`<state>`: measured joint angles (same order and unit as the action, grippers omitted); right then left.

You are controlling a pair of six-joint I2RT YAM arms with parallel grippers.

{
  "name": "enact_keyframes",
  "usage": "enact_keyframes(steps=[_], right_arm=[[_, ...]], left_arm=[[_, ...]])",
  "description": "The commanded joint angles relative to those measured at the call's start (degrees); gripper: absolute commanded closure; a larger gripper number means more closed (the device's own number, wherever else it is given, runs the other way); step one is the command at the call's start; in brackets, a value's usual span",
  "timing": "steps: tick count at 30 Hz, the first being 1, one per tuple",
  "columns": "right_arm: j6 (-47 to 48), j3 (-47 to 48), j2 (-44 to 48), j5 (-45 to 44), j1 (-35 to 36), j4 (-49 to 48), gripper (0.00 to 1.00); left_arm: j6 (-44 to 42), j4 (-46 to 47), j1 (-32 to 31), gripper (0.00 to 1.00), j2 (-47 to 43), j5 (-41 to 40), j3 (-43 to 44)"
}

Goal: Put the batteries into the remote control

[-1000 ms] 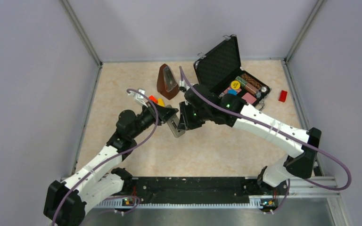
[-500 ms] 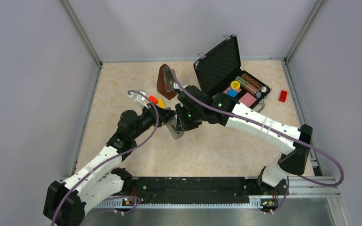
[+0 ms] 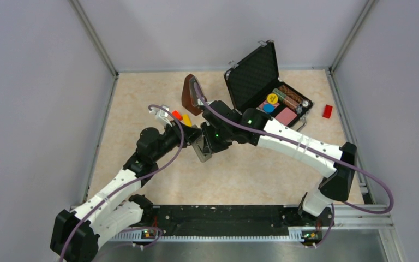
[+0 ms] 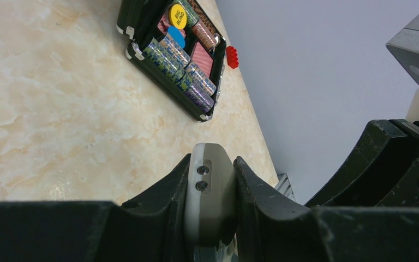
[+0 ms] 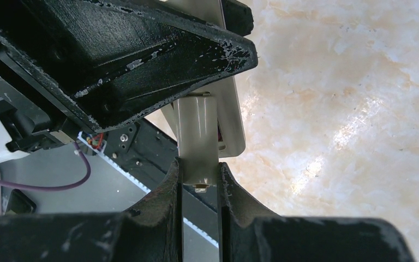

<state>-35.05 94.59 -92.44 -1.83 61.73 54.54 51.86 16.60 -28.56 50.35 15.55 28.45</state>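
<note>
My left gripper (image 3: 194, 136) is shut on the remote control (image 4: 210, 191), white on one side and grey on the other, and holds it above the table's middle (image 3: 202, 151). My right gripper (image 3: 211, 141) is shut on the small flat grey cover piece (image 5: 196, 136), which lies against the remote's grey back (image 5: 232, 123). In the wrist views the left gripper (image 4: 211, 161) pinches the remote by its two faces, and the right gripper (image 5: 199, 164) clamps the cover's lower end. The batteries are hidden from every view.
An open black case (image 3: 256, 68) with poker chips and cards stands at the back right. A brown metronome (image 3: 191, 95) stands behind the grippers. Red and yellow blocks (image 3: 180, 116) lie left of it. A red block (image 3: 327, 111) lies by the right wall.
My right arm has swung a little to the left. My left arm has barely moved.
</note>
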Motion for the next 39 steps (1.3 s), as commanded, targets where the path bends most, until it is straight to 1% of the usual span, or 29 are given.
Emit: enact_keyframes(steps=[1,6,19,31,39], right_arm=[[0.78,2.53,-0.40,-0.30,0.82,-0.02,1.00],[0.86,2.61,-0.68,-0.75,0.84,-0.44,1.00],[2.21,2.80,-2.03,1.54,0.84,-1.39,1.00],[1.06,2.77,-1.92,-0.50,0.80,-1.42,1.00],[1.15,3.94,-2.34,-0.46,0.71,-1.62,1.00]], left_arm=[[-0.79,3.44,-0.12,1.00,-0.63,0.59,2.31],[-0.78,3.65,-0.11,1.00,-0.58,1.32,2.09],[-0.52,4.75,-0.12,1.00,-0.33,2.93,2.05],[0.04,4.99,-0.15,1.00,-1.17,4.49,1.70],[0.53,7.43,-0.11,1.00,-1.75,8.47,0.93]])
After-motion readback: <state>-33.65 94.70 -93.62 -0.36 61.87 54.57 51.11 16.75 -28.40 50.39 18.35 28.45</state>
